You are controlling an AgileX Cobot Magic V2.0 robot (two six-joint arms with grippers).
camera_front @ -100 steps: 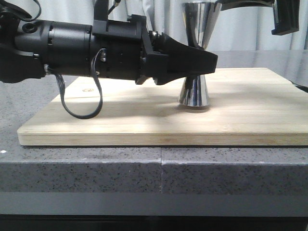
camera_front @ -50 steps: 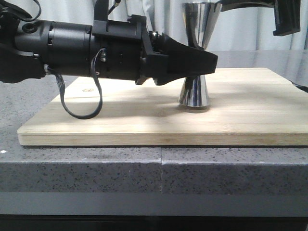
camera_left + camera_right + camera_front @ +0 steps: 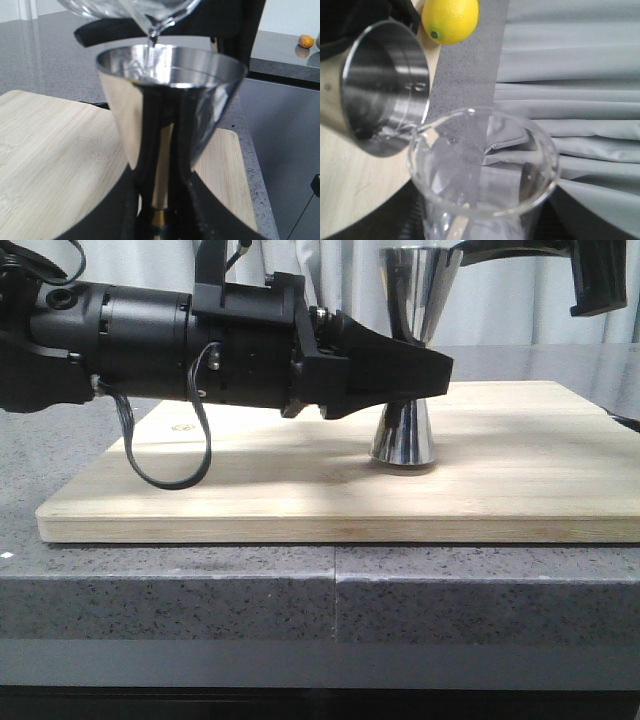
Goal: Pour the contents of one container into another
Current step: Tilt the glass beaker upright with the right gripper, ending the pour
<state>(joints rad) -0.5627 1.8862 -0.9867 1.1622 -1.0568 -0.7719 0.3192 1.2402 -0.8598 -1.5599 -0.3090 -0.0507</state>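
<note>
The steel jigger (image 3: 405, 430) stands upright on the wooden board (image 3: 300, 490). My left gripper (image 3: 432, 370) reaches in level from the left and is shut on its narrow waist. From the left wrist the gold band (image 3: 159, 217) shows between the black fingers (image 3: 132, 210). The clear glass beaker (image 3: 485, 165) is tilted, with my right gripper (image 3: 480, 227) shut on its body. Its pour lip (image 3: 152, 25) hangs just over the jigger's upper cup (image 3: 170, 65), and a thin stream of clear liquid (image 3: 150, 41) falls into the cup. The beaker is out of the front view.
A yellow lemon (image 3: 450, 19) lies on the board near its far edge. Part of the right arm (image 3: 600, 275) hangs dark at the upper right of the front view. Grey curtains close off the back.
The right arm's dark part at the top right has shifted slightly to the right. The left gripper and the jigger have not moved.
</note>
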